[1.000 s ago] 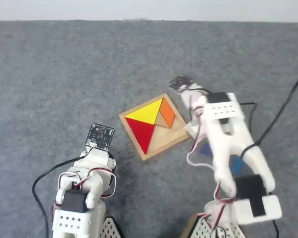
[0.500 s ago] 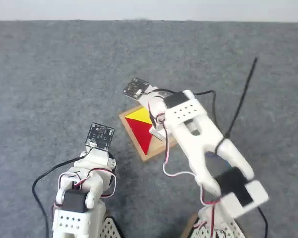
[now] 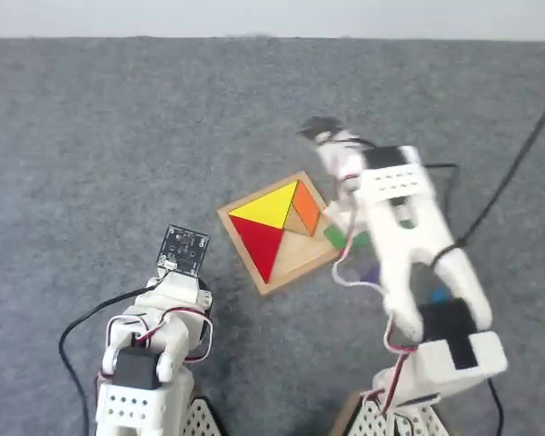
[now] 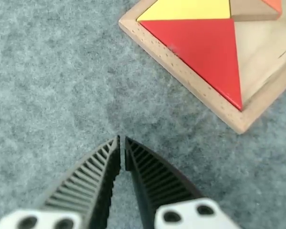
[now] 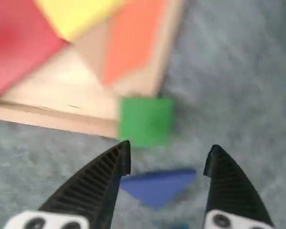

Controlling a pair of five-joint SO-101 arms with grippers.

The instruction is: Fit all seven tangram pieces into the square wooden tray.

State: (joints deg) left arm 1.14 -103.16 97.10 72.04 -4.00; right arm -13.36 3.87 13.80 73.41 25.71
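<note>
Our right gripper (image 5: pixel 169 151), jaws spread, hangs just short of the green square (image 5: pixel 145 120), which lies against the lower-right rim of the tray (image 3: pixel 271 280), right of centre in the high view; a blue triangle (image 5: pixel 157 185) lies beneath the gripper. The left gripper (image 4: pixel 122 142), pressed shut, sits well apart at lower left, so the right arm is nearer. In the high view that arm covers most of the other loose pieces.
</note>
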